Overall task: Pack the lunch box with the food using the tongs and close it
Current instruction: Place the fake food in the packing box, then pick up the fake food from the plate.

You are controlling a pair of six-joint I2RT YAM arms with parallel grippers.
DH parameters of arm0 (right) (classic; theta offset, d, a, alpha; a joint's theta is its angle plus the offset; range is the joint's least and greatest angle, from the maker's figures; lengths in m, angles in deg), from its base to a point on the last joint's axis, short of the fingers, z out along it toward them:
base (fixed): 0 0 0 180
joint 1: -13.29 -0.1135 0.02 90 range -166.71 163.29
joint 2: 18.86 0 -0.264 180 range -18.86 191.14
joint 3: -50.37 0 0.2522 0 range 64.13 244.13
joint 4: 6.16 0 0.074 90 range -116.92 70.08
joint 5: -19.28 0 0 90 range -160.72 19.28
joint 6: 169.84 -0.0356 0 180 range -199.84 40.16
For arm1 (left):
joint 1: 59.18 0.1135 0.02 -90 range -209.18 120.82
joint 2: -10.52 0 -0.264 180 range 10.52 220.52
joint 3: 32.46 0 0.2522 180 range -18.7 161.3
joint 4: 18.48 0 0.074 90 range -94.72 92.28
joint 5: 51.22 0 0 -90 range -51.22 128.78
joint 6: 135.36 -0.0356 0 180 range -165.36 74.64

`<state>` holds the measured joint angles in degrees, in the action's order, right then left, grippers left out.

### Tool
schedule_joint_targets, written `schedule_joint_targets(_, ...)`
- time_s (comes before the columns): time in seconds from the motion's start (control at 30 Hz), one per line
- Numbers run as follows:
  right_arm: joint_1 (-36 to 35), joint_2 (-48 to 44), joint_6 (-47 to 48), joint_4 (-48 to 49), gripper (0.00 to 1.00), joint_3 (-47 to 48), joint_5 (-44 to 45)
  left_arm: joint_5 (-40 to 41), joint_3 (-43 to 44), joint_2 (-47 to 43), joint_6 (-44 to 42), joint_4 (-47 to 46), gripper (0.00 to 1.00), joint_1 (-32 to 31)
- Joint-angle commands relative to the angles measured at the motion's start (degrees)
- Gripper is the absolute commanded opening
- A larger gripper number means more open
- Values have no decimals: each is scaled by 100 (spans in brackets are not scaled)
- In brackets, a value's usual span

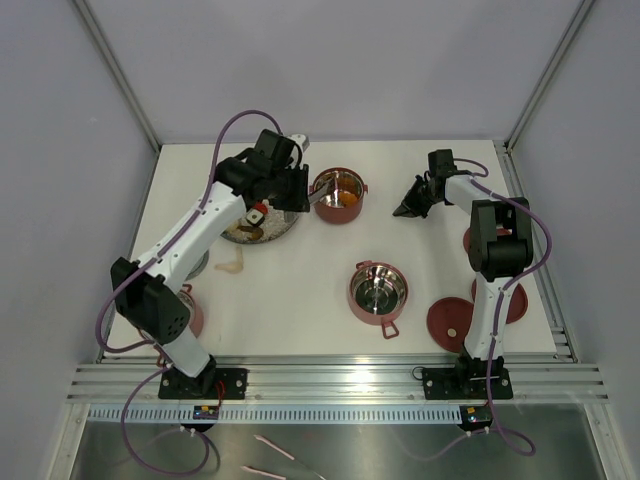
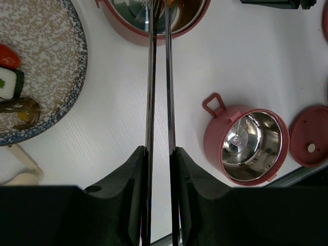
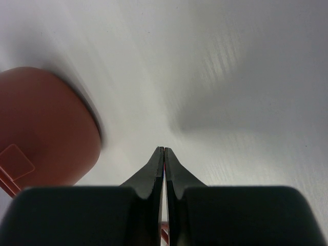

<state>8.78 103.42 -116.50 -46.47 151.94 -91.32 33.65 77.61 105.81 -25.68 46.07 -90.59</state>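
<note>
You are mid-packing: the left gripper pinches the tongs with their tips over the far lunch box tier, the right gripper shows jaws pressed together and empty, so next reach for the food on the plate.

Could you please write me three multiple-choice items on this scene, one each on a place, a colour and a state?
1. Where do the tongs end? A. over the plate B. over the far tier C. over the near tier
2. What colour is the food in the far tier? A. green B. orange C. white
3. How is the right tool? A. shut B. wide open C. holding the tongs
Key: 1 B, the left wrist view shows their tips above its rim; 2 B, an orange piece lies inside; 3 A, its fingers meet.
</note>
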Motion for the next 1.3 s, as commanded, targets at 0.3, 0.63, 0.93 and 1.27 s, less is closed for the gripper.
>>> schedule_joint_targets(0.3,-32,-845,247,-44,9,-80,-23,1496,21,-897,-106,748,22,698)
schedule_joint_targets(0.63,-32,-934,300,-61,12,-115,-128,1954,-956,-1109,633,617,26,1787)
schedule_joint_targets(0.93,-32,-916,283,-35,15,-133,-199,1894,-684,-546,326,363,28,1903)
schedule_joint_targets(1.27,-32,-951,300,-61,23,-159,-252,724,-350,-204,133,-226,30,1789)
